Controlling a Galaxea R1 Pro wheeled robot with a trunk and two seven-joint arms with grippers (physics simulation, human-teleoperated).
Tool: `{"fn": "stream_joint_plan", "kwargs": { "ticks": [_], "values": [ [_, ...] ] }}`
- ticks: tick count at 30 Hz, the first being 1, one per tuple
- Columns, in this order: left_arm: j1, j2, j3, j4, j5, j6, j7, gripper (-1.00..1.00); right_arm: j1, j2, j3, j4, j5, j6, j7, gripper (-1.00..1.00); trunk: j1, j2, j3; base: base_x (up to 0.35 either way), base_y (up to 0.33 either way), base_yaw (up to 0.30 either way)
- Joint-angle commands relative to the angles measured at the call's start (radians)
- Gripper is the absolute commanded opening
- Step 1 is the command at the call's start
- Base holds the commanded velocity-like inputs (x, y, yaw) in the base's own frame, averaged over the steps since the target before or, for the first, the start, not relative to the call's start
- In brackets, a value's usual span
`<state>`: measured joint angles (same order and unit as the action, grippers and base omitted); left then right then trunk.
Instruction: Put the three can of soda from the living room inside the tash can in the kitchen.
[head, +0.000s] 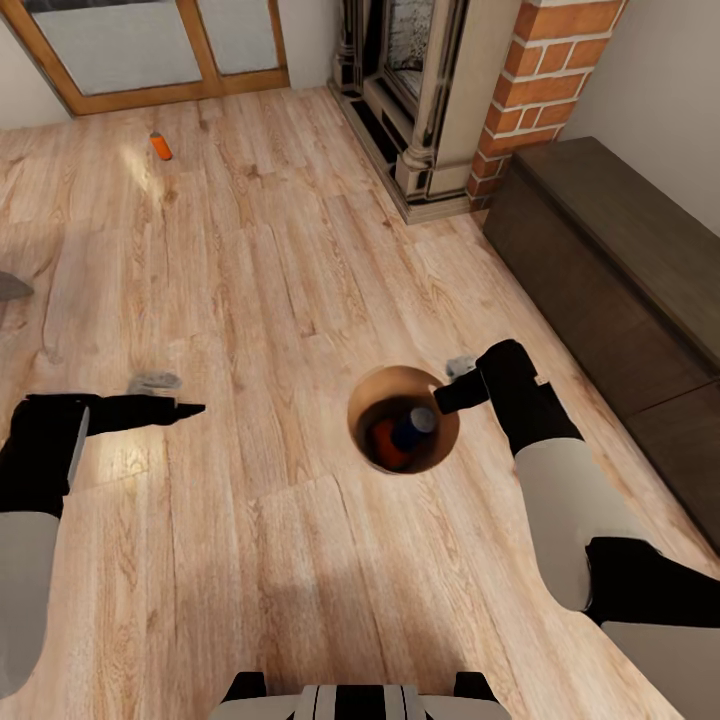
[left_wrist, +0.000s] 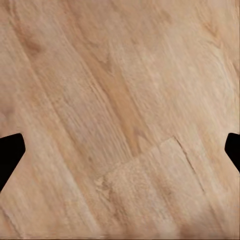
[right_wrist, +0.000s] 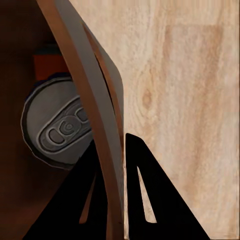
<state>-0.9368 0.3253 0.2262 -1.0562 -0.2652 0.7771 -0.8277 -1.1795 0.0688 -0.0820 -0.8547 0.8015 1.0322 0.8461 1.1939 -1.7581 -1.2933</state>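
A: Bucket (head: 432, 455) hangs over the wood floor (head: 260, 300), and the right gripper (head: 452, 393) pinches its rim. In the right wrist view one finger (right_wrist: 75, 200) is inside the wall and the other is outside, pressed tight on it.

B: What is in it?

A: A blue can (head: 412, 428) and an orange can (head: 381, 440). The right wrist view looks down on the blue one's grey top (right_wrist: 55, 127).

B: And the third?

A: Another orange can (head: 160, 146) stands on the floor far off, near the glass doors (head: 150, 50). It is well apart from both arms.

B: Is the left gripper (head: 185, 409) holding anything?

A: No. Its fingers (left_wrist: 10, 152) are spread wide, with bare floor between them.

B: What could go wrong?

A: I think the bucket could tip. It is held at one spot on the rim, so a quick turn could swing it and the two cans could roll out.

B: Anything else?

A: The grip could slip on that thin wall. Also the far can stands upright, so a bump from a finger could knock it over. And the brick fireplace (head: 545, 80) and the dark bench (head: 620, 270) are close on the right, so a wide turn could knock the bucket.
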Motion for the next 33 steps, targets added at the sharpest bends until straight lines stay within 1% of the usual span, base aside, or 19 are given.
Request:
{"fn": "stream_joint_plan", "kwargs": {
  "ticks": [1, 4, 6, 7, 8, 9, 10, 13, 15, 17, 19, 20, 23, 24, 25, 27, 28, 30, 33],
  "values": [
    [0.01, -0.005, 0.0, 0.0, 0.001, -0.008, 0.012, 1.0, 0.005, -0.002, -0.001, -0.002, -0.044, 0.015, 0.008, -1.0, 0.0, 0.0, 0.0, 0.0, 0.0, 0.0],
    [0.042, -0.029, 0.001, -0.005, 0.002, -0.05, 0.058, 1.0, 0.037, -0.015, 0.002, -0.044, -0.044, 0.015, 0.005, -1.0, 0.0, 0.0, 0.0, 0.0, 0.0, 0.0],
    [0.048, -0.035, 0.001, -0.005, 0.002, -0.06, 0.068, 1.0, 0.059, -0.018, 0.003, -0.082, -0.044, 0.015, 0.005, -1.0, 0.0, 0.0, 0.0, 0.0, 0.0, 0.0],
    [0.063, -0.039, 0.002, -0.007, 0.003, -0.077, 0.074, 1.0, 0.096, -0.02, 0.004, -0.145, -0.044, 0.015, 0.005, -1.0, 0.0, 0.0, 0.0, 0.0, 0.0, 0.0],
    [0.092, -0.043, 0.002, -0.011, 0.005, -0.112, 0.079, 1.0, 0.16, -0.024, 0.004, -0.25, -0.044, 0.015, 0.006, -1.0, 0.0, 0.0, 0.0, 0.0, 0.0, 0.0],
    [0.103, -0.045, 0.002, -0.012, 0.005, -0.127, 0.081, 1.0, 0.185, -0.025, 0.004, -0.288, -0.044, 0.002, 0.007, -1.0, 0.0, 0.0, 0.0, 0.0, 0.0, 0.0],
    [0.142, -0.051, 0.004, -0.014, 0.006, -0.193, 0.085, 1.0, 0.275, -0.03, 0.002, -0.406, -0.046, -0.066, 0.013, -1.0, 0.0, 0.0, 0.0, 0.0, 0.0, 0.0],
    [0.203, -0.058, 0.025, -0.015, 0.02, -0.314, 0.087, 1.0, 0.391, -0.037, -0.005, -0.529, -0.052, -0.155, 0.017, -1.0, 0.0, 0.0, 0.0, 0.0, 0.0, 0.0],
    [0.278, -0.063, 0.065, 0.011, 0.063, -0.454, 0.089, 1.0, 0.474, -0.046, -0.047, -0.59, -0.061, -0.239, 0.02, -1.0, 0.0, 0.0, 0.0, 0.0, 0.0, 0.0],
    [0.321, -0.065, 0.082, 0.035, 0.084, -0.54, 0.093, 1.0, 0.512, -0.049, -0.093, -0.611, -0.078, -0.313, 0.022, -1.0, 0.0, 0.0, 0.0, 0.0, 0.0, 0.0],
    [0.344, -0.069, 0.088, 0.046, 0.093, -0.58, 0.105, 1.0, 0.535, -0.051, -0.124, -0.618, -0.095, -0.373, 0.027, -1.0, 0.0, 0.0, 0.0, 0.0, 0.0, 0.0],
    [0.365, -0.075, 0.092, 0.054, 0.098, -0.606, 0.125, 1.0, 0.554, -0.052, -0.154, -0.62, -0.108, -0.428, 0.037, -1.0, 0.0, 0.0, 0.0, 0.0, 0.0, 0.0],
    [0.398, -0.093, 0.095, 0.055, 0.102, -0.636, 0.171, 1.0, 0.576, -0.057, -0.212, -0.619, -0.119, -0.502, 0.061, -1.0, 0.0, 0.0, 0.0, 0.0, 0.0, 0.0],
    [0.409, -0.101, 0.096, 0.053, 0.103, -0.643, 0.187, 1.0, 0.582, -0.066, -0.235, -0.618, -0.12, -0.532, 0.068, -1.0, 0.0, 0.0, 0.0, 0.0, 0.0, 0.0],
    [0.419, -0.109, 0.097, 0.051, 0.103, -0.65, 0.2, 1.0, 0.598, -0.089, -0.255, -0.617, -0.123, -0.578, 0.082, -1.0, 0.0, 0.0, 0.0, 0.0, 0.0, 0.0],
    [0.422, -0.111, 0.097, 0.05, 0.104, -0.652, 0.205, 1.0, 0.615, -0.11, -0.263, -0.617, -0.126, -0.605, 0.101, -1.0, 0.0, 0.0, 0.0, 0.0, 0.0, 0.0],
    [0.425, -0.113, 0.097, 0.049, 0.103, -0.654, 0.208, 1.0, 0.634, -0.134, -0.269, -0.617, -0.128, -0.627, 0.128, -1.0, 0.0, 0.0, 0.0, 0.0, 0.0, 0.0],
    [0.427, -0.115, 0.096, 0.049, 0.103, -0.655, 0.21, 1.0, 0.656, -0.163, -0.273, -0.621, -0.129, -0.658, 0.169, -1.0, 0.0, 0.0, 0.0, 0.0, 0.0, 0.0],
    [0.44, -0.116, 0.096, 0.048, 0.104, -0.664, 0.213, 1.0, 0.709, -0.185, -0.276, -0.626, -0.127, -0.761, 0.203, -1.0, 0.0, 0.0, 0.0, 0.0, 0.0, 0.0]
  ]
}}
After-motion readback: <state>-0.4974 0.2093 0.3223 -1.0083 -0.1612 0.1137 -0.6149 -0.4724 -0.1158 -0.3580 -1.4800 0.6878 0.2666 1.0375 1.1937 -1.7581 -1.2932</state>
